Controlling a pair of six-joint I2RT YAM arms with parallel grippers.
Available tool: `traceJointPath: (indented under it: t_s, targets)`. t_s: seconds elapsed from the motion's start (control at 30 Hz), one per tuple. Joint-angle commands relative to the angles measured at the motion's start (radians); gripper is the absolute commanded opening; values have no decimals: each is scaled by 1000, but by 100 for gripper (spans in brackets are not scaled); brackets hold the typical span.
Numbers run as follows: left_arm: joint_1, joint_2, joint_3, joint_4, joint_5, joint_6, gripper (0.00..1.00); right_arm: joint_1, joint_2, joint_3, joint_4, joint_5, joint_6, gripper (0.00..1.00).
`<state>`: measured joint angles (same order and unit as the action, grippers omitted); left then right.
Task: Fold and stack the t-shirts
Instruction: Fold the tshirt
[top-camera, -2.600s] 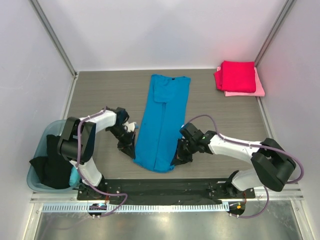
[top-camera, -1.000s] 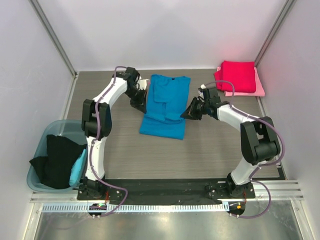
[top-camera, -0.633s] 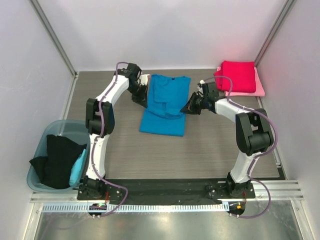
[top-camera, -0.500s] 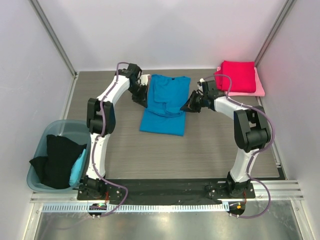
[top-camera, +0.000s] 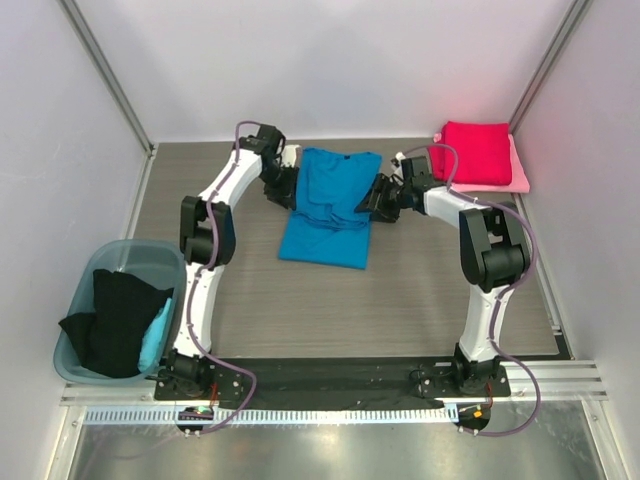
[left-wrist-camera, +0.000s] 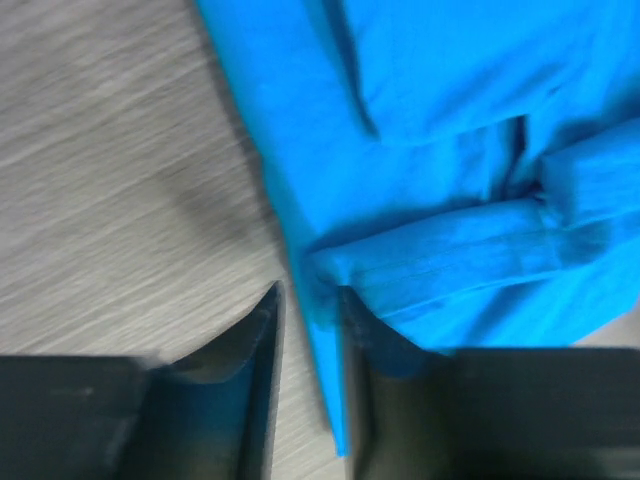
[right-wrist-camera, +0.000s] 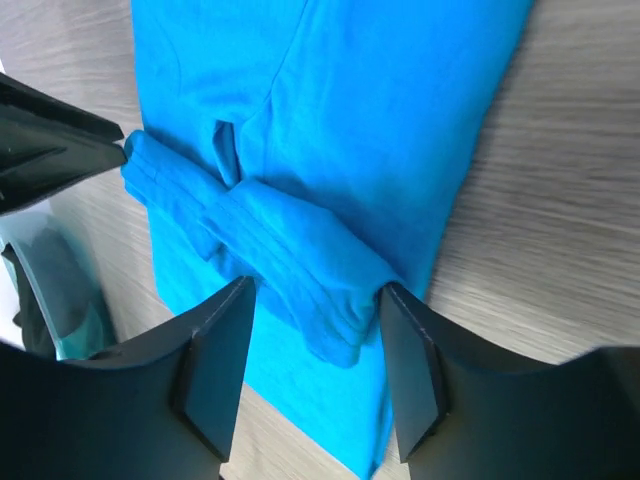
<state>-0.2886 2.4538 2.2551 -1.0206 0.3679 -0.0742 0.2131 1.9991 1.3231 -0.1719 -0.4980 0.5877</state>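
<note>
A bright blue t-shirt (top-camera: 325, 240) of soft, matte knit cloth lies lengthwise in the far middle of the grey, wood-grained laminate surface (top-camera: 440, 290), its collar end toward the far wall. Its near part lies flat as a smooth rectangle. Across its middle the cloth is gathered into a thick, rounded ridge of several layers that runs from one long edge to the other.

The left pincer (left-wrist-camera: 310, 290) sits at the shirt's left edge. Its two dark, tapered fingers (left-wrist-camera: 262, 335) are starting to open, and a thin edge of the blue cloth lies loose in the narrow slot between them, right where the ridge ends.

The right pincer (right-wrist-camera: 318, 290) is at the opposite edge. Its broad black fingers (right-wrist-camera: 215, 370) stand wider, and the bunched end of the ridge fills the gap between them, but it has let go of the shirt as well. Ribbed seams and soft creases show along the ridge.

In the far right corner a crimson t-shirt (top-camera: 475, 152), folded into a neat square, rests on top of a pale pink t-shirt (top-camera: 518, 178), whose edge shows along the right and near sides.

At the near left stands a translucent teal plastic tub (top-camera: 72, 355) with rounded corners. A crumpled black t-shirt (top-camera: 112, 320) lies in it and spills over its left rim.
</note>
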Motion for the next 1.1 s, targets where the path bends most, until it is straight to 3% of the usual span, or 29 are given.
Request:
traceJointPath:
  t_s: [0.0, 0.07, 0.23, 0.3, 0.57, 1.07]
  targets:
    - [16, -88, -24, 24, -76, -21, 37, -41, -81, 44, 14, 12, -60, 59]
    - [26, -171, -64, 25, -104, -6, 43, -64, -152, 27, -36, 3, -66, 61]
    - [42, -303, -246, -18, -90, -10, 69, -100, -276, -106, -153, -83, -63, 63]
    - [46, -355, -325, -22, -35, -24, 71, -100, -307, -198, -172, -161, -37, 63]
    - [86, -374, -603, 28, 202, -114, 71, -74, -358, -423, -60, -215, 89, 63]
    - [108, -269, -651, 70, 309, -171, 69, 35, -300, -530, 55, -171, 199, 61]
